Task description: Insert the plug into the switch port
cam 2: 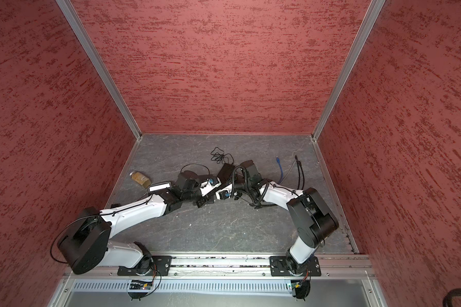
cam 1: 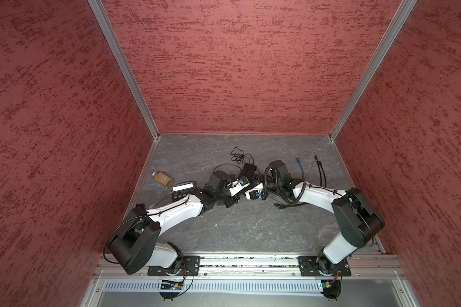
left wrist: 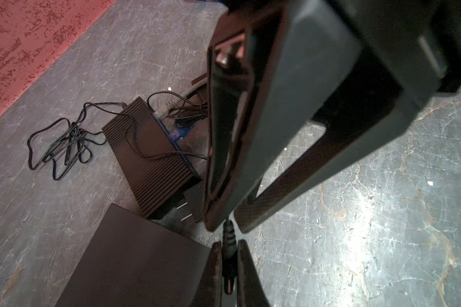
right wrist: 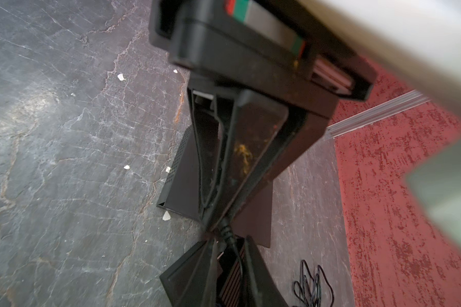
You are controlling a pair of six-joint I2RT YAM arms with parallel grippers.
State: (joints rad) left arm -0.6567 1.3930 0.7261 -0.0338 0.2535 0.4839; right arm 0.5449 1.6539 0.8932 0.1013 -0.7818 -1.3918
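In the left wrist view my left gripper [left wrist: 229,243] is shut on the black barrel plug [left wrist: 229,255], well above the floor. My right gripper [left wrist: 226,226] meets it tip to tip, with its fingers on either side of the plug's ribbed collar. The right wrist view shows my right gripper [right wrist: 230,239] narrowly open. The plug's thin cable [right wrist: 236,255] runs between its fingers with a gap beside it. The switch [left wrist: 149,156], a black ribbed box with a blue port face [left wrist: 177,135], lies beyond on the floor [cam 1: 248,170]. Its power port is not visible.
A flat black box [left wrist: 133,260] and a pronged power adapter [left wrist: 186,210] lie beside the switch. A tangled black cord [cam 1: 240,156] sits behind it. A spice jar [cam 1: 162,178] and a calculator [cam 1: 183,189] lie at the left. Blue [cam 1: 300,166] and black cables [cam 1: 321,172] lie at the right.
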